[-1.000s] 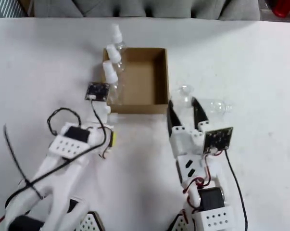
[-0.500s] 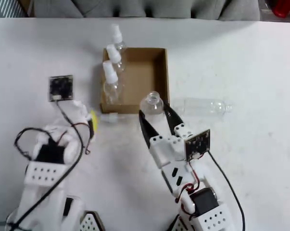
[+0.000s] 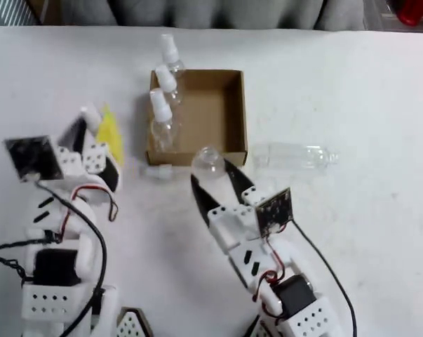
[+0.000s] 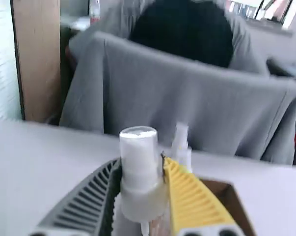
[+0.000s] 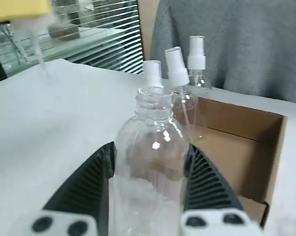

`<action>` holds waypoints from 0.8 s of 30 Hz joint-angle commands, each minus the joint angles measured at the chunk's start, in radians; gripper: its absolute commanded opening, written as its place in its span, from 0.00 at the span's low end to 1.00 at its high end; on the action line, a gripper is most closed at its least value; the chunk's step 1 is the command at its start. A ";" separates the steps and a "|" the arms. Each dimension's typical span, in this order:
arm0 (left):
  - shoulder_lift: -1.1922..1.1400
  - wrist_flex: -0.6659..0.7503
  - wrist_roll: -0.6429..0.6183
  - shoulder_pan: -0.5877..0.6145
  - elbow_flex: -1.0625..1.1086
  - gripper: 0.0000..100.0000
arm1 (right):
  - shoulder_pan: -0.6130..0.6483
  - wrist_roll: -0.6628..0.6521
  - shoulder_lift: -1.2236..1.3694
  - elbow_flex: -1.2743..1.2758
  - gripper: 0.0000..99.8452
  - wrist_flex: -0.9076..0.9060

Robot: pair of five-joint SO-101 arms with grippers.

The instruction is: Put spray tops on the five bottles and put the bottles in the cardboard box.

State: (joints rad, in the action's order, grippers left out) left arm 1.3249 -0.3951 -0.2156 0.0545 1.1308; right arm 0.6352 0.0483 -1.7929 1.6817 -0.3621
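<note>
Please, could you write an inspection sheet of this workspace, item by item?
Surface: white table.
Job's things: cardboard box open; three topped bottles at its left wall; lying bottle without top, right of it; loose spray top in front.
Clutter: nothing seen.
Grippers: left gripper shut on held spray top; right gripper shut on held bottle, no top.
Cables: black cable along left arm.
Surroundings: grey cloth behind table; red object at far corner.
</note>
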 commanded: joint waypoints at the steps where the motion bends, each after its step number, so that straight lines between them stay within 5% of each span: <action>1: 0.027 0.245 0.005 0.007 -0.020 0.02 | 0.044 0.003 -0.007 0.008 0.01 0.051; 6: 0.027 0.377 0.005 -0.061 -0.035 0.02 | 0.051 0.003 -0.005 0.008 0.01 0.165; 15: 0.025 0.089 0.006 -0.196 -0.299 0.02 | 0.110 0.002 0.104 0.012 0.01 0.360; 24: -0.183 0.023 0.009 -0.193 -0.588 0.02 | 0.113 0.000 0.513 -0.091 0.01 0.671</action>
State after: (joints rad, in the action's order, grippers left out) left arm 1.2758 -0.3307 -0.2140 -0.1312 0.6920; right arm 0.7396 0.0483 -1.4231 1.6724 0.2317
